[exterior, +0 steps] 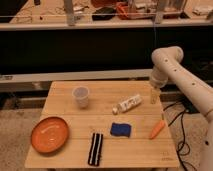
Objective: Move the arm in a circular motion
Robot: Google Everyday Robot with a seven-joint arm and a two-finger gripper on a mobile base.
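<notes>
Wooden table (142,146), white arm (186,82) at right, gripper (154,96) over far edge beside bottle (127,104), grip unclear

We see the arm (186,84) as thick white tubes with rounded joints, small dark dots along the links — its slim beige gripper (154,95) hangs above the wooden table (142,150), at its right edge.

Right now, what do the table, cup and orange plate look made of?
Table: light wood, matte; plank seams show. Cup: likely clear plastic; translucent walls. Orange plate: plastic or glazed ceramic, can't tell which; slight sheen on its face. The gripper, at the tip of the arm, hangs near the table's far right corner.
</notes>
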